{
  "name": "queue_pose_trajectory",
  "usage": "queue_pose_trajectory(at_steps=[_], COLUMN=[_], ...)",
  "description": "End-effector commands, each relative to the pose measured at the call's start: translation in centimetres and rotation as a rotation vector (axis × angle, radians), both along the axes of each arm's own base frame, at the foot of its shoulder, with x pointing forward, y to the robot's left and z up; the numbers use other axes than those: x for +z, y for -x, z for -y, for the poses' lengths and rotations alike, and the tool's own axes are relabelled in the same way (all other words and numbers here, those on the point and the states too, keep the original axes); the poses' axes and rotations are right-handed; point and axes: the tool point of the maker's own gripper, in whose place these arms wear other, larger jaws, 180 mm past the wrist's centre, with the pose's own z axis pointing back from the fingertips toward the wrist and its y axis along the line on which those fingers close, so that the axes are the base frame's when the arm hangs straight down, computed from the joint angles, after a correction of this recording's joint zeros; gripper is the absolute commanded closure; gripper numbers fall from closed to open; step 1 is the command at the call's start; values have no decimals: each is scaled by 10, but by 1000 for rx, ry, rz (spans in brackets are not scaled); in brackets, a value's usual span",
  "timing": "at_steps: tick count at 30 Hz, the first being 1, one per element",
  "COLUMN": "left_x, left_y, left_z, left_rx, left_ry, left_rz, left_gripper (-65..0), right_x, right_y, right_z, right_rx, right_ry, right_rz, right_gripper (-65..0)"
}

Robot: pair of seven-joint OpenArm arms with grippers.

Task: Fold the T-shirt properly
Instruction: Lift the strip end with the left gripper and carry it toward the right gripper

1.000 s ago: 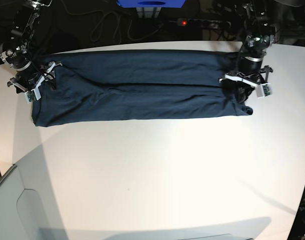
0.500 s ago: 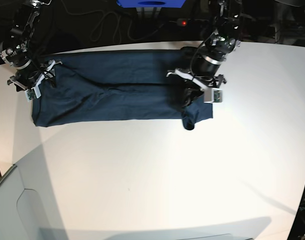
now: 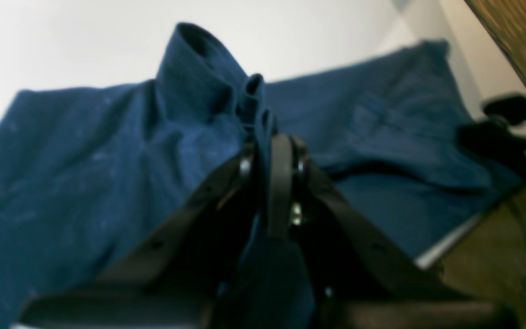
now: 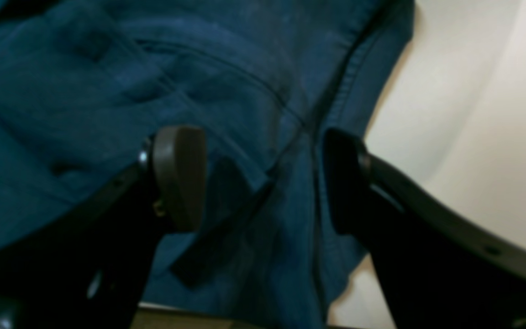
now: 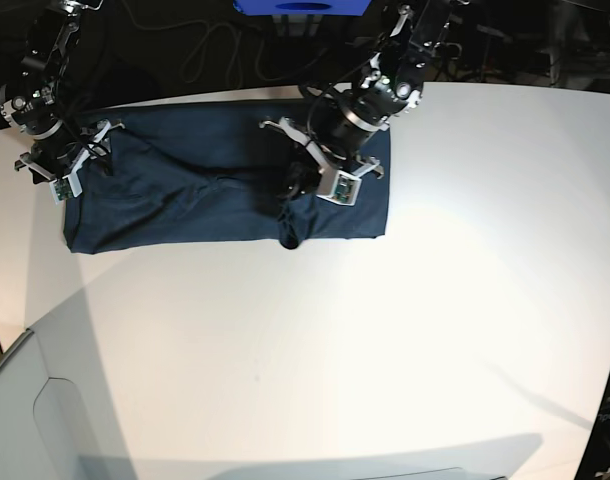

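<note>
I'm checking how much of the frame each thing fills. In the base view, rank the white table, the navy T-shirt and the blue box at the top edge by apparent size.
1. White table
2. Dark navy cotton T-shirt
3. Blue box, cut off by the frame, so only its visible part counts.

The right gripper hangs wide apart over the T-shirt.

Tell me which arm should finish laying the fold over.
Left. The left gripper is shut on the dark navy-blue cotton T-shirt, carrying its end across. The right gripper hangs open over the other end, holding nothing.
</note>
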Motion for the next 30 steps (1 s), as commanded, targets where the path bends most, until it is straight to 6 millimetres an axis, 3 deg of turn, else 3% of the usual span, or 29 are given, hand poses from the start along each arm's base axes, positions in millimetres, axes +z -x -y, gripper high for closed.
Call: queue_pose_trajectory(at_steps=[1, 6, 15, 25, 30], left_x=[17, 31, 13, 17, 21], left_y=[-8, -15, -22, -26, -20], left_z=[7, 24, 34, 36, 50], left_rx=[-7, -39, -39, -44, -86], left_ry=[32, 55, 54, 59, 69], left_rz=[61, 99, 56, 70, 79], left_gripper=[0, 0, 0, 0, 0], right_x=[11, 11, 11, 11, 12], right_y=[-7, -7, -7, -7, -7], right_z=[0, 0, 0, -1, -1], right_rx=[32, 32, 32, 31, 32], right_ry=[5, 5, 5, 4, 4], right_rz=[39, 39, 39, 39, 40], right_gripper=[-381, -381, -381, -381, -381])
